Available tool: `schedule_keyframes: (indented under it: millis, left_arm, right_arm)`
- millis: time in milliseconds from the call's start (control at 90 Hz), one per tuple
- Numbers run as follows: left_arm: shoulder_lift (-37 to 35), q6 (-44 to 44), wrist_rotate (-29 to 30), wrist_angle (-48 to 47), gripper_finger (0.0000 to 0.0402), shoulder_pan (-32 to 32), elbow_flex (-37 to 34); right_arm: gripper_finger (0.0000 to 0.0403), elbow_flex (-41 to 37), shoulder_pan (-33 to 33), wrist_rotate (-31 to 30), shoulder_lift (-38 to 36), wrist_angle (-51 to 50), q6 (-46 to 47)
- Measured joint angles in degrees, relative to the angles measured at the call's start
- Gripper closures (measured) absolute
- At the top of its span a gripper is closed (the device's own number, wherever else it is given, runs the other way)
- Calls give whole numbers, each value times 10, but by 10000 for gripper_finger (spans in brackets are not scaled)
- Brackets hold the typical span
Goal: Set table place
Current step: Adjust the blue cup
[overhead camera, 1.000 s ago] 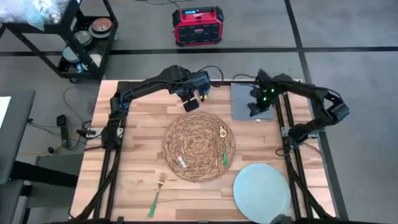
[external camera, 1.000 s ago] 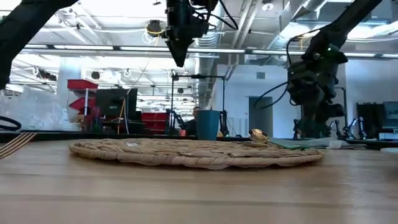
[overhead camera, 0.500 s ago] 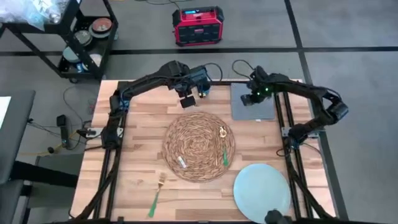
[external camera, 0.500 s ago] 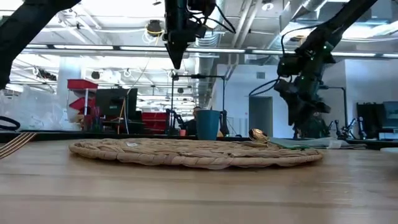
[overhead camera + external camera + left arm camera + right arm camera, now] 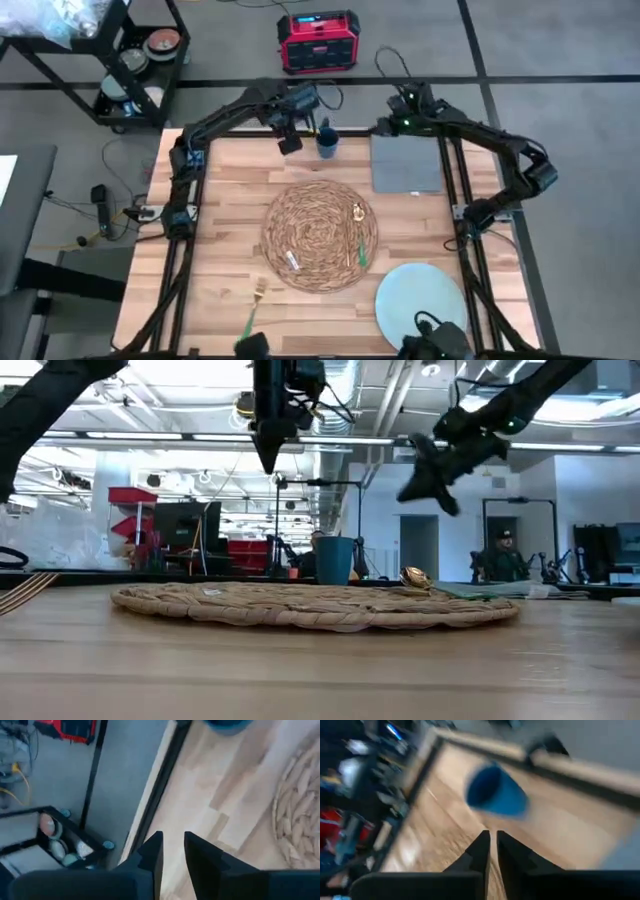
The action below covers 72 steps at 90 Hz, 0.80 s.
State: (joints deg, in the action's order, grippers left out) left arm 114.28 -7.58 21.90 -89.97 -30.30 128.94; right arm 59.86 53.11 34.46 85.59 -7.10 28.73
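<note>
The round woven place mat (image 5: 320, 235) lies flat at the middle of the table (image 5: 215, 210). A gold spoon with a green handle (image 5: 357, 238) and a small knife (image 5: 292, 261) lie on it. A blue cup (image 5: 327, 143) stands upright near the far edge. My left gripper (image 5: 290, 144) hangs slightly open in the air just left of the cup, holding nothing. My right gripper (image 5: 384, 127) is raised over the far edge, right of the cup, between it and the grey napkin (image 5: 405, 163). It is shut and holds nothing. It is tipped toward the cup (image 5: 495, 795).
A pale-blue plate (image 5: 422, 303) lies at the near right corner. A green-handled fork (image 5: 252, 310) lies on the wood near the front left. Black frame rails (image 5: 172, 250) run along both sides. A red box (image 5: 318, 42) and a cart (image 5: 130, 60) stand on the floor beyond the table.
My left gripper has risen and drawn back from the mat's far rim toward the far left. This uncovers the blue cup in the high view. My right gripper has lifted off the napkin area and swung up toward the far edge and left, tipping from downward to slanted.
</note>
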Motion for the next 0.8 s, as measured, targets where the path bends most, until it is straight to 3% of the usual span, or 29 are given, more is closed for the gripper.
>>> schedule_keyframes:
  millis: [67,222,378,533,667,800]
  left_arm:
    - [-22,-3,-40,-1,345,-20,0]
    - [-109,26,-154,1,349,-74,-31]
    - [-248,41,-256,0,367,-60,-152]
    - [-375,110,-290,17,391,67,-307]
    - [-453,380,-294,139,401,226,-452]
    - [-486,627,-286,278,401,394,-576]
  right_arm:
    - [367,8,2,9,0,-12,1]
    - [365,11,20,48,-1,-144,-60]
    - [367,10,21,57,-1,-224,-124]
    - [367,11,21,60,-1,-225,-128]
    - [367,11,22,60,-1,-225,-128]
    - [367,11,20,63,-1,-225,-141]
